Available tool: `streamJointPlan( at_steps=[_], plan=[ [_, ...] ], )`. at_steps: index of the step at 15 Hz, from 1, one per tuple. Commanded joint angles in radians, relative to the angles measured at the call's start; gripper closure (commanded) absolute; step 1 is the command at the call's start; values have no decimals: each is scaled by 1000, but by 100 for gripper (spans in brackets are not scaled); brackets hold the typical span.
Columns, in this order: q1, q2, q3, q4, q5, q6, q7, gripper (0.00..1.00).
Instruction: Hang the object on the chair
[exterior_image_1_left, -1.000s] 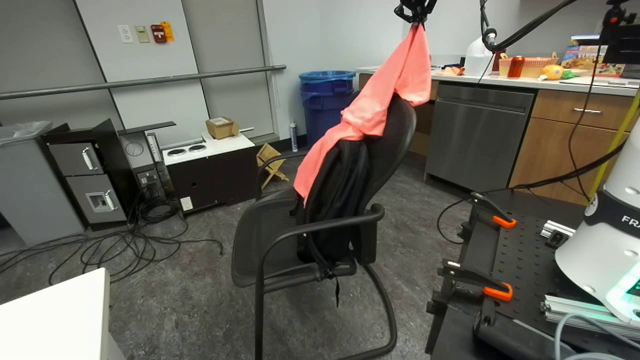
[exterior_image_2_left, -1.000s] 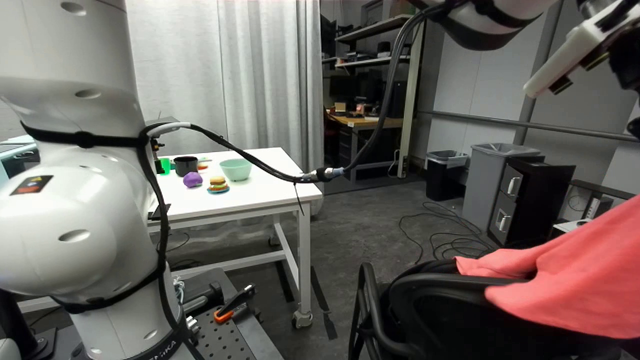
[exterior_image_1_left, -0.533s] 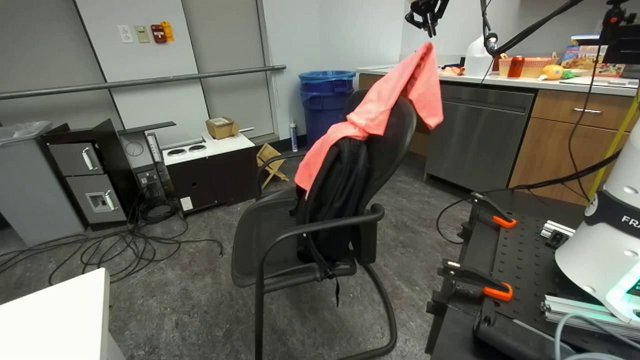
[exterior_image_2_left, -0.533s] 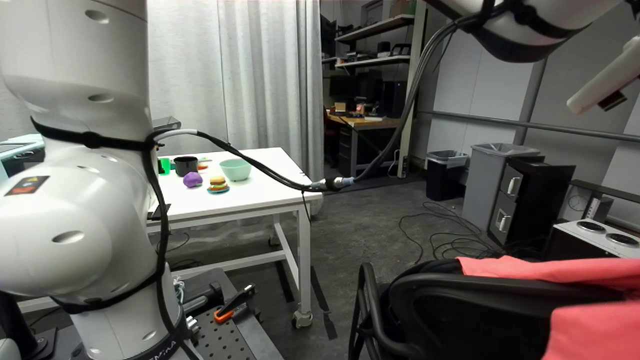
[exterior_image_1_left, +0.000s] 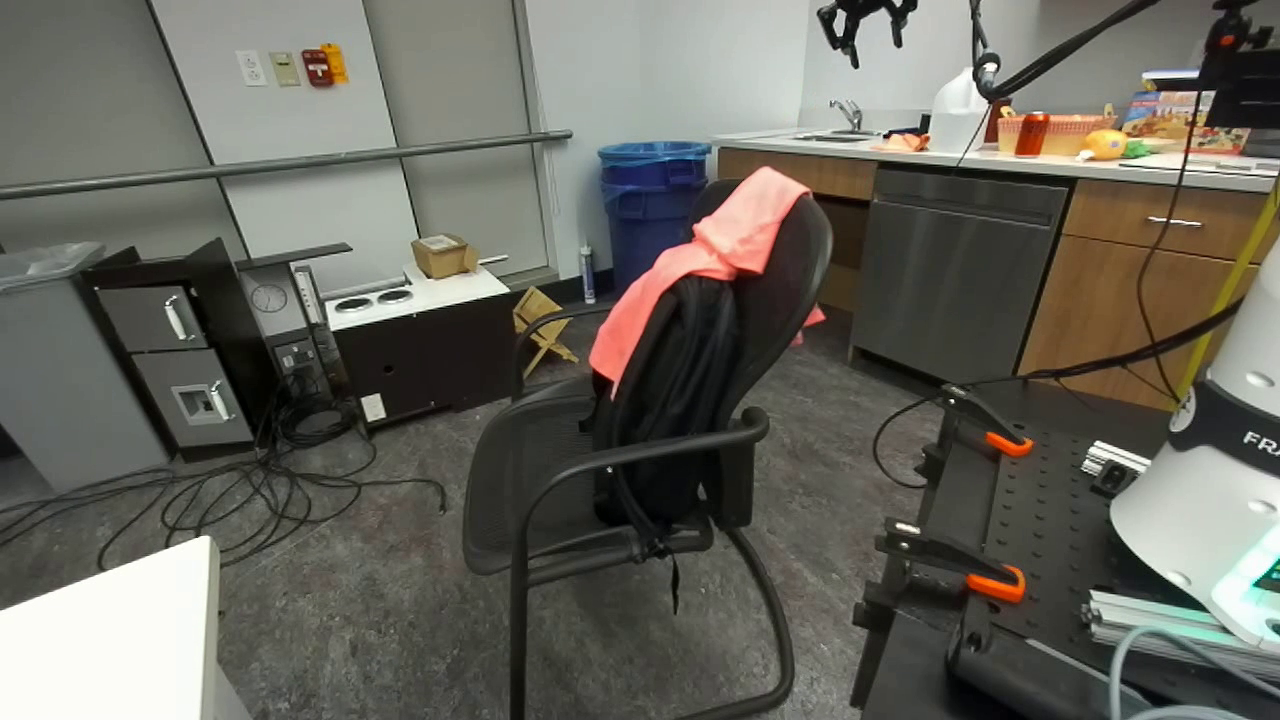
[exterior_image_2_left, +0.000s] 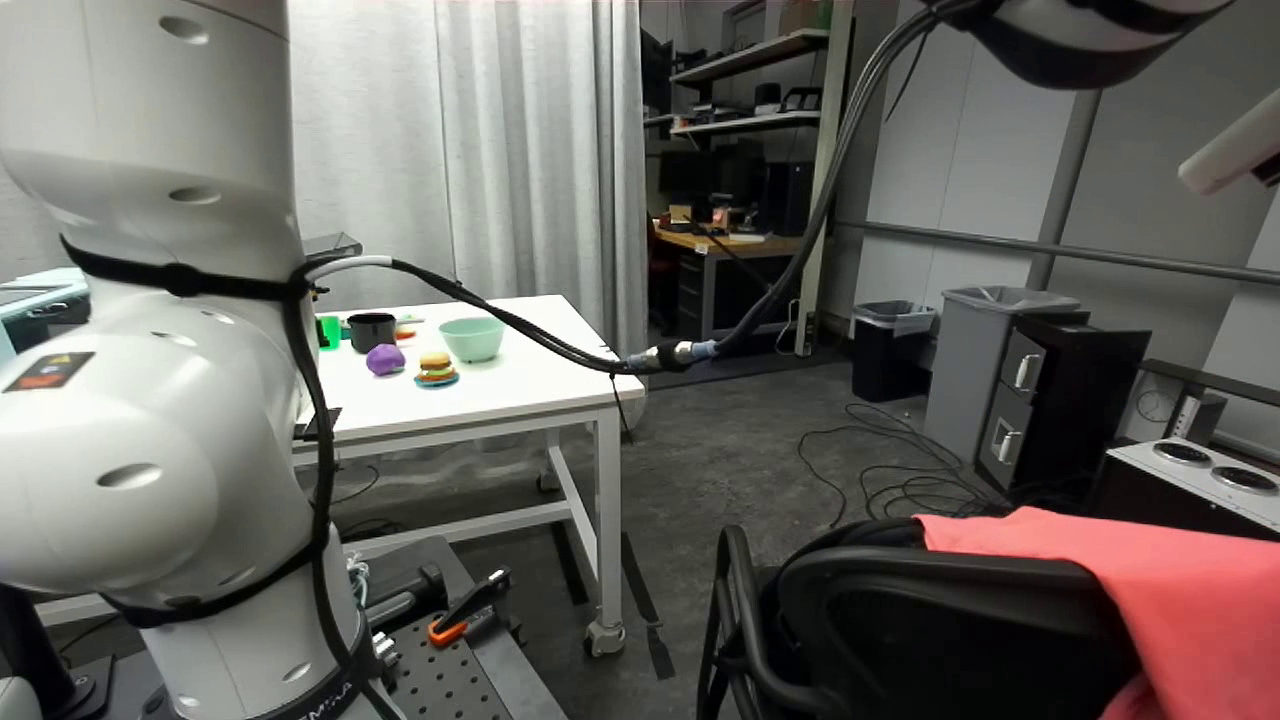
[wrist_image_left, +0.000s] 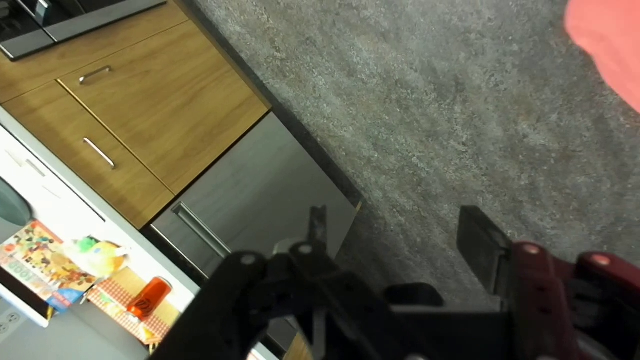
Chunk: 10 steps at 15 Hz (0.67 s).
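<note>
Over the top of the black chair's backrest (exterior_image_1_left: 800, 260) lies the coral-red object (exterior_image_1_left: 740, 225), a limp cloth. One end hangs down the seat side, and a small bit shows low behind the back. An exterior view shows the cloth (exterior_image_2_left: 1190, 590) folded over the chair (exterior_image_2_left: 950, 630), cut by the frame edge. My gripper (exterior_image_1_left: 875, 52) is high above the backrest, clear of the cloth. In the wrist view the gripper (wrist_image_left: 395, 215) stands open, with nothing between its fingers; the cloth (wrist_image_left: 612, 40) shows at the upper right corner.
A black fabric item (exterior_image_1_left: 665, 400) hangs on the chair's backrest under the cloth. Behind stand a blue bin (exterior_image_1_left: 655, 220), a dishwasher (exterior_image_1_left: 950, 270) and a counter with items. A white table (exterior_image_2_left: 520, 400) holds a bowl and toys. Cables (exterior_image_1_left: 300, 480) lie on the floor.
A second ago the gripper was shut on the cloth's upper end above the chair. It has let go and opened, moving slightly away; the loose end has dropped behind the backrest.
</note>
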Motion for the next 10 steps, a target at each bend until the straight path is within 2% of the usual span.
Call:
streamJointPlan(
  at_steps=[1,10],
  plan=[
    [-20,-67,-7,-8,61,-8,-106,1],
    [-75,-235,-23,-84,343,2,-408,0]
  ],
)
